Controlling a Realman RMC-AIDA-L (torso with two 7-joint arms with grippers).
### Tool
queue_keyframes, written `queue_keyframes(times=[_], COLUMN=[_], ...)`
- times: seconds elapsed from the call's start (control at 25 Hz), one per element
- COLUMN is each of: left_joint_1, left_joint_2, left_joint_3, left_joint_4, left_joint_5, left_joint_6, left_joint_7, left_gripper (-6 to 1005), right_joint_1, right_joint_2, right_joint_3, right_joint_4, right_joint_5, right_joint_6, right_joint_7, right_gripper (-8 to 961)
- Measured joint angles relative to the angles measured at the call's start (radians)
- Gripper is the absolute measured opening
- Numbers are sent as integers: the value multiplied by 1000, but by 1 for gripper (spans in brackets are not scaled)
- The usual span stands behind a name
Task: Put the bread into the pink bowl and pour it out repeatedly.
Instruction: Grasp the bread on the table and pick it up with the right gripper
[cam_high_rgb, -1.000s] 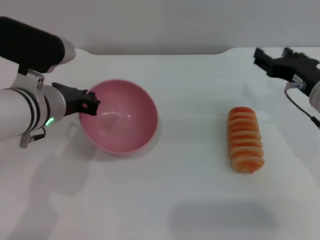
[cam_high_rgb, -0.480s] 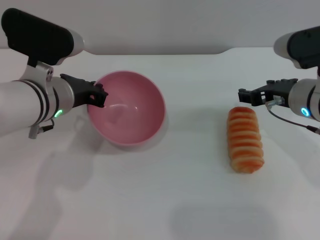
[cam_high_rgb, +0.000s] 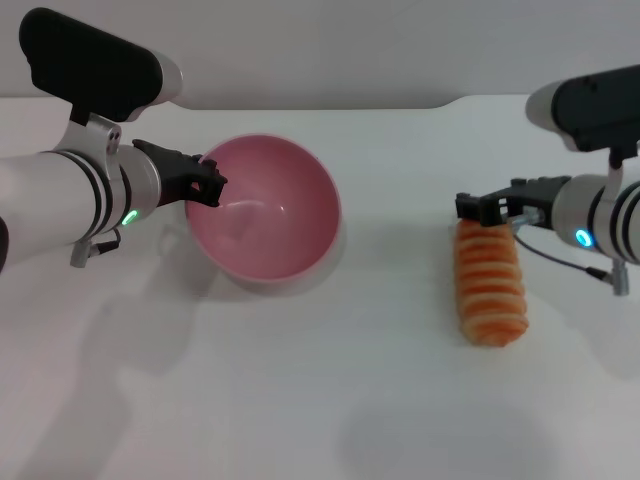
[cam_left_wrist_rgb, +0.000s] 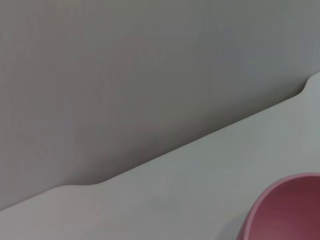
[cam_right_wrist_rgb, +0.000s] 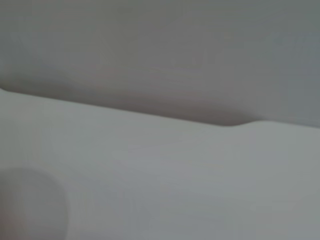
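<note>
On the table (cam_high_rgb: 330, 380), ridged bread (cam_high_rgb: 490, 285).

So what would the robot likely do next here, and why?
Probably lower the right gripper onto the bread and close on it. The gripper sits over the loaf's far end, the loaf lies flat on the table, and the pink bowl, with the left gripper at its rim, has nothing in it.

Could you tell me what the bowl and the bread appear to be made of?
The pink bowl looks like matte plastic: smooth, uniform colour, only a faint highlight inside. The bread seems a moulded toy, probably plastic or foam, given its even ridges and painted orange-and-cream stripes.
</note>
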Motion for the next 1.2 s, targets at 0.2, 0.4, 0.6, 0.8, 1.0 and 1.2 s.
queue_keyframes(times=[0.2, 0.4, 0.6, 0.8, 1.0, 1.2], left_joint_1=[-12, -27, -32, -39, -44, -46], left_joint_2=[0, 0, 0, 2, 2, 3], left_joint_3=[-1, 2, 2, 0, 0, 0], left_joint_4=[-11, -21, -25, -26, -27, -31], left_joint_5=[0, 0, 0, -1, -2, -2], left_joint_6=[7, 10, 10, 10, 10, 10], left_joint_7=[0, 2, 4, 6, 7, 8], left_gripper=[53, 53, 53, 53, 52, 52], right_joint_1=[10, 27, 34, 59, 111, 146], right_joint_2=[0, 0, 1, 2, 2, 2], right_joint_3=[-29, -30, -32, -36, -41, -58], right_joint_4=[58, 86, 112, 172, 253, 274], right_joint_5=[49, 63, 66, 91, 116, 116], right_joint_6=[-45, -52, -57, -85, -96, -71], right_joint_7=[8, 21, 33, 46, 46, 42], right_gripper=[749, 744, 736, 728, 720, 712])
